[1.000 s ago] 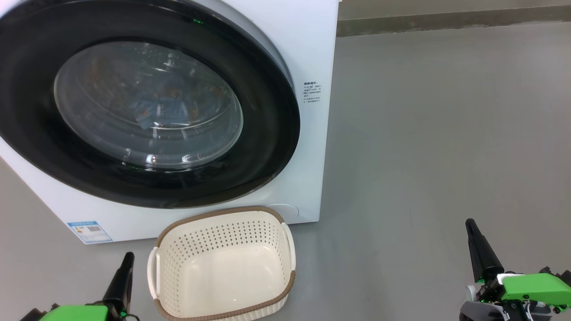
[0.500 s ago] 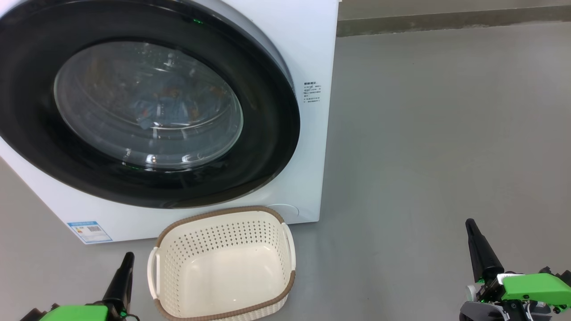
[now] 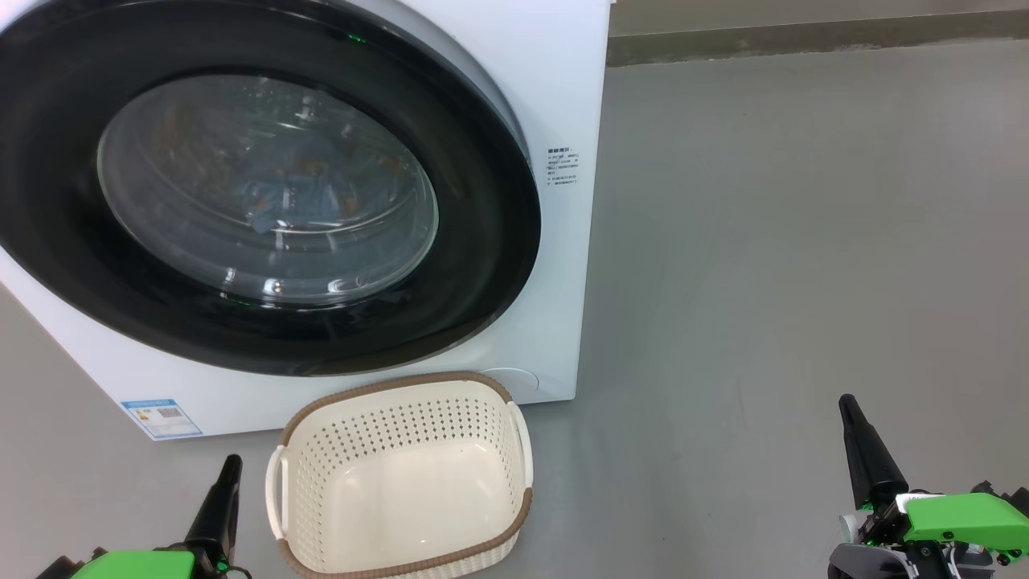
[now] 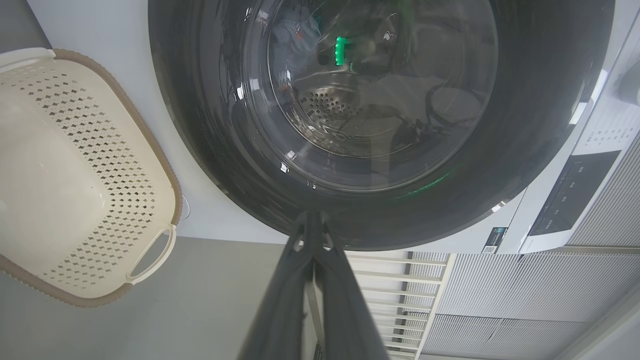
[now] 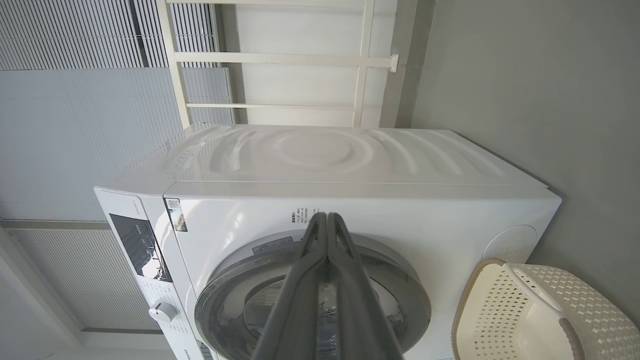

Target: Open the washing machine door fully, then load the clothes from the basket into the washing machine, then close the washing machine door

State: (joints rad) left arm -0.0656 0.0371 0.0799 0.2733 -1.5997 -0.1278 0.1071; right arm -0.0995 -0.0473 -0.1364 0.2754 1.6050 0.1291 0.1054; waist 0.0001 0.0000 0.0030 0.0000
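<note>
The white washing machine (image 3: 555, 96) stands at upper left, its glossy black round washing machine door (image 3: 474, 241) lying flat against the front. Behind the glass window, light blue clothes (image 3: 293, 193) with orange-brown marks lie in the drum; the left wrist view catches these clothes (image 4: 295, 35) too. The cream basket (image 3: 402, 474) with brown rim sits on the floor before the machine, with nothing in it. My left gripper (image 3: 231, 462) is shut, low at the basket's left. My right gripper (image 3: 844, 402) is shut, far off at lower right. Both hold nothing.
Grey floor (image 3: 764, 241) stretches to the right of the machine up to a wall base (image 3: 804, 36). The right wrist view takes in the machine's control panel (image 5: 140, 245) and knob (image 5: 161, 312), with white blinds and a frame behind.
</note>
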